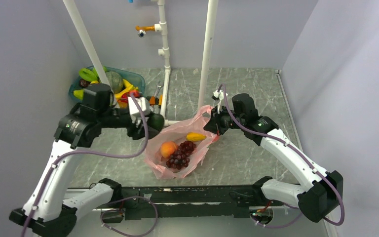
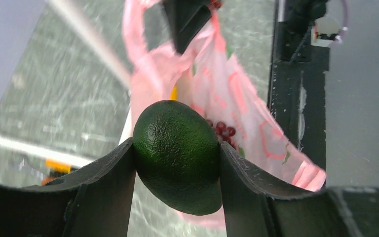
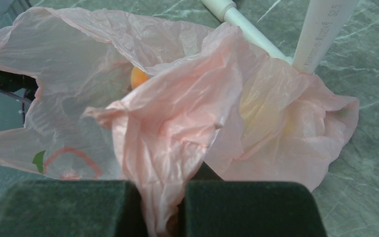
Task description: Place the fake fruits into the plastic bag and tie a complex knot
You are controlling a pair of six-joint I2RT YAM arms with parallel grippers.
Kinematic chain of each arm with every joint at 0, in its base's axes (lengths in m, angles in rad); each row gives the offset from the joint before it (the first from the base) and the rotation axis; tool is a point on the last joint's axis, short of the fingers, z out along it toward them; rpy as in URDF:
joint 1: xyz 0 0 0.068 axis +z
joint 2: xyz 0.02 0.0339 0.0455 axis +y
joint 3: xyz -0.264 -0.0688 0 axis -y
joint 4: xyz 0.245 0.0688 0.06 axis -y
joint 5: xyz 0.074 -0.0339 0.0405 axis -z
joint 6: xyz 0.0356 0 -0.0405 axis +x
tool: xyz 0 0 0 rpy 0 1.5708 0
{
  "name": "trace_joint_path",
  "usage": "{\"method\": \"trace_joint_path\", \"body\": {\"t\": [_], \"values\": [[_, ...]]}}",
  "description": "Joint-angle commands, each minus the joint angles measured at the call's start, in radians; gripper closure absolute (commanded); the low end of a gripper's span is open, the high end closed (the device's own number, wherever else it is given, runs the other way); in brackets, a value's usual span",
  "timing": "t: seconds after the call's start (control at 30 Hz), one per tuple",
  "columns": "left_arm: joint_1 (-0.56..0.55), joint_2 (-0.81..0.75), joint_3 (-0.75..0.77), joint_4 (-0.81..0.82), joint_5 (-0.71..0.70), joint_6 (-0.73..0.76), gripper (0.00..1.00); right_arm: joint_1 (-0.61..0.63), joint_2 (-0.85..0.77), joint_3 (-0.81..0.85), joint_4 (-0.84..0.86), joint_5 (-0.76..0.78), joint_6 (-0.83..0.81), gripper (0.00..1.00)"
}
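The pink plastic bag (image 1: pixel 177 148) lies open on the table centre, with an orange round fruit (image 1: pixel 168 149), a dark grape bunch (image 1: pixel 180 155) and a yellow banana (image 1: pixel 196 137) inside. My left gripper (image 1: pixel 153 122) hangs over the bag's left rim, shut on a dark green pebbled round fruit (image 2: pixel 177 155). At the bag's right rim my right gripper (image 1: pixel 216 120) is shut on a bunched fold of the pink film (image 3: pixel 165 163), holding that edge up. No knot shows.
A teal basin (image 1: pixel 128 78) with more fruits, among them a green banana (image 1: pixel 87 75), stands at the back left. White pipe posts (image 1: pixel 206 54) rise behind the bag, one pipe lying on the table. A wrench and orange tool (image 1: pixel 155 96) lie by the basin.
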Motion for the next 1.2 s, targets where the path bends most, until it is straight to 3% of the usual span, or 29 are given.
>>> {"method": "trace_joint_path", "body": {"t": [0.0, 0.07, 0.17, 0.43, 0.5, 0.63, 0.7, 0.73, 0.87, 0.93, 1.03, 1.17], "values": [[-0.278, 0.060, -0.026, 0.233, -0.135, -0.007, 0.72, 0.000, -0.012, 0.027, 0.049, -0.018, 0.015, 1.00], [-0.406, 0.095, -0.062, 0.261, -0.218, 0.088, 0.72, -0.001, -0.016, 0.025, 0.056, -0.017, 0.017, 1.00], [-0.509, 0.123, -0.155, 0.354, -0.290, 0.182, 0.71, -0.001, -0.022, 0.032, 0.061, -0.018, 0.029, 1.00], [-0.558, 0.271, -0.314, 0.562, -0.470, 0.270, 0.67, 0.000, -0.065, 0.027, 0.050, -0.024, 0.059, 1.00], [-0.558, 0.307, -0.325, 0.595, -0.524, 0.285, 0.59, -0.001, -0.077, 0.014, 0.040, -0.029, 0.058, 1.00], [-0.557, 0.355, -0.316, 0.631, -0.606, 0.256, 0.27, -0.002, -0.088, -0.002, 0.039, -0.042, 0.062, 1.00], [-0.556, 0.348, -0.287, 0.589, -0.617, 0.233, 0.06, -0.001, -0.087, -0.001, 0.041, -0.045, 0.060, 1.00], [-0.545, 0.325, -0.276, 0.562, -0.595, 0.225, 0.01, -0.001, -0.087, 0.000, 0.039, -0.046, 0.058, 1.00], [-0.411, 0.207, -0.157, 0.278, -0.238, 0.251, 0.01, 0.001, -0.097, -0.002, 0.033, -0.040, 0.047, 1.00], [-0.353, 0.191, -0.044, 0.026, -0.060, 0.299, 0.01, -0.002, -0.103, -0.002, 0.032, -0.035, 0.042, 1.00], [-0.317, 0.177, 0.057, -0.243, 0.019, 0.394, 0.01, 0.000, -0.102, -0.004, 0.037, -0.036, 0.039, 1.00], [-0.316, 0.147, 0.099, -0.431, 0.042, 0.452, 0.01, -0.002, -0.099, -0.006, 0.049, -0.049, 0.043, 1.00]]}}
